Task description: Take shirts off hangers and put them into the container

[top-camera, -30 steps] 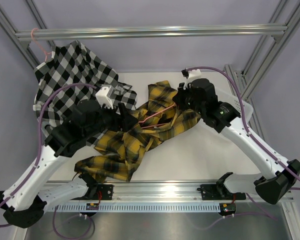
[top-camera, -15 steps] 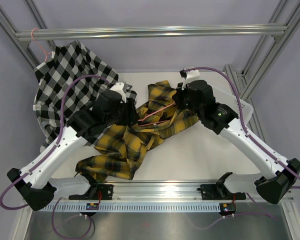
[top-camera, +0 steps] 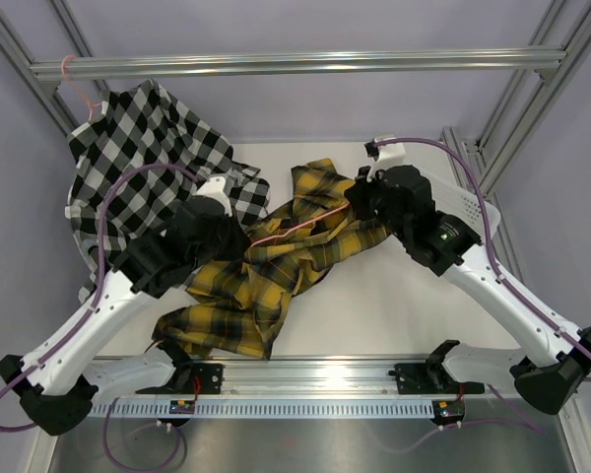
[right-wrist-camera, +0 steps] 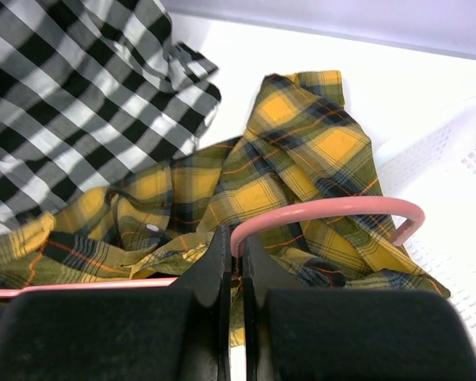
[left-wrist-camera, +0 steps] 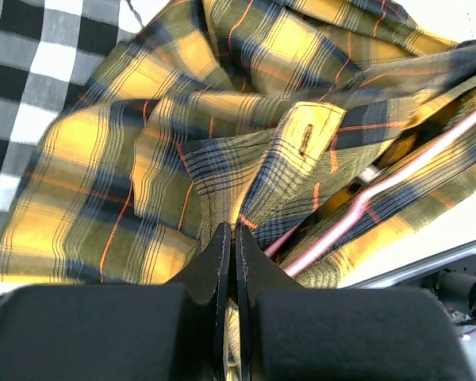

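Two shirts, two hangers, one basket, two grippers.

The black-white shirt [top-camera: 143, 148] hangs at the far left from a pink hanger [top-camera: 71, 67] hooked on the rail [top-camera: 295, 64], and its lower cloth drapes down onto the left side of the desk [top-camera: 374, 296]. The yellow shirt [top-camera: 266, 271] lies crumpled in the middle of the desk. Its left edge overlaps the black-white shirt, and its tail reaches close to the near edge. The second hanger [top-camera: 286, 233] lies tangled in the yellow shirt's upper folds, with only a stretch of its wire showing from above.

The left gripper [left-wrist-camera: 228, 238] has its jaws pressed together on a fold of the yellow shirt, just left of the buttonhole placket, with the hanger wire running past to its right. The right gripper [right-wrist-camera: 236, 238] is clamped on the second hanger where the hook curves out of the neck. The hook arches to the right, above the yellow cloth and next to the basket.

The basket [right-wrist-camera: 460, 182] sits at the far right of the desk, partly under the right arm, with the yellow shirt's right edge just beside its rim. Bare desk lies to the right of the yellow shirt and toward the near edge. Frame posts close in the far right corner behind the basket.
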Tool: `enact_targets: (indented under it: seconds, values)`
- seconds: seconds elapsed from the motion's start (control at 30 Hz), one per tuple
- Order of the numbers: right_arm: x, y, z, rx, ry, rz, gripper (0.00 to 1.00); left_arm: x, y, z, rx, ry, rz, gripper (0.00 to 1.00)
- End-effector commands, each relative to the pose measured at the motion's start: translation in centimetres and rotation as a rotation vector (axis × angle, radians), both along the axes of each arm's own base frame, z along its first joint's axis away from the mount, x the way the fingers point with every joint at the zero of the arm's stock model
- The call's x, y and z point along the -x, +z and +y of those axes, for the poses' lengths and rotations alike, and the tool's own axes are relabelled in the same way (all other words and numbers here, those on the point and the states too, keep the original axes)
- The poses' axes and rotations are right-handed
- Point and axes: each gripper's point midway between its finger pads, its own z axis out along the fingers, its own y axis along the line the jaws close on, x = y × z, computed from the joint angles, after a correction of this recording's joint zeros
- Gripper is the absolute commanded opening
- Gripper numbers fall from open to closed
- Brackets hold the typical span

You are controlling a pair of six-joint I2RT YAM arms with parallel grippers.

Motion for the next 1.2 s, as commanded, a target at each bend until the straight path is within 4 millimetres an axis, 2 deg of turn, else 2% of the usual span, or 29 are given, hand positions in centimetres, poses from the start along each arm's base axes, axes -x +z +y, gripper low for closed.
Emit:
enact_targets:
  seconds: [0.0,0.03,0.07,0.13,0.17,0.2,0.27,0.3,0.37,0.4,0.47,0.6,0.73,0.9,1.03,1.07,1.17]
  values:
    - [0.1,4.4,-2.4,-0.087,-0.119,-0.109,0.0,1.2,-0.2,1.9,0.03,0.061,-0.023,0.0]
    - [0.2,4.7,-2.7,-0.093,-0.131,-0.109,0.0,1.6,-1.1,1.7,0.046,0.049,-0.014,0.0]
    - [0.4,4.9,-2.9,-0.109,-0.145,-0.104,0.0,2.3,-0.5,2.0,0.092,0.049,-0.034,0.0]
    - [0.6,5.2,-2.8,-0.122,-0.136,-0.102,0.0,2.8,-0.6,1.6,0.143,0.03,-0.043,0.0]
    - [0.9,5.5,-2.6,-0.138,-0.118,-0.104,0.0,3.3,-1.4,1.8,0.16,0.032,-0.034,0.0]
    - [1.2,5.9,-1.9,-0.158,-0.076,-0.107,0.0,3.3,-1.5,1.5,0.18,0.027,-0.038,0.07]
    - [1.8,6.1,-1.2,-0.176,-0.021,-0.115,0.0,3.4,-2.7,1.5,0.189,0.032,-0.025,0.29]
    - [2.2,6.6,-0.5,-0.195,0.024,-0.125,0.0,3.3,-2.4,1.3,0.206,0.032,-0.041,0.5]
    - [2.7,6.1,-0.1,-0.182,0.071,-0.136,0.0,3.0,-2.0,1.3,0.213,0.039,-0.062,0.71]
    - [3.1,6.1,0.4,-0.187,0.109,-0.138,0.0,2.6,-1.4,1.6,0.211,0.054,-0.086,0.86]
    - [3.9,5.5,0.8,-0.174,0.169,-0.14,0.0,2.1,-0.7,2.1,0.193,0.072,-0.123,0.96]
    - [7.0,4.8,3.2,-0.204,0.385,-0.129,0.0,0.6,1.4,2.9,0.152,0.107,-0.208,0.99]
    - [8.5,3.6,4.5,-0.213,0.503,-0.092,0.0,-0.4,2.3,2.4,0.123,0.083,-0.241,0.99]
    - [10.3,3.7,6.0,-0.232,0.63,-0.056,0.0,-1.7,4.1,1.8,0.116,0.06,-0.282,0.99]
    - [10.4,4.1,6.5,-0.225,0.664,-0.049,0.0,-2.4,6.3,1.3,0.129,0.039,-0.317,0.99]
    - [10.3,4.0,6.6,-0.221,0.667,-0.045,0.0,-2.5,7.8,1.4,0.138,0.034,-0.345,0.99]
    - [9.9,3.5,6.9,-0.204,0.665,-0.028,0.0,-2.3,9.6,1.2,0.126,-0.01,-0.371,0.99]
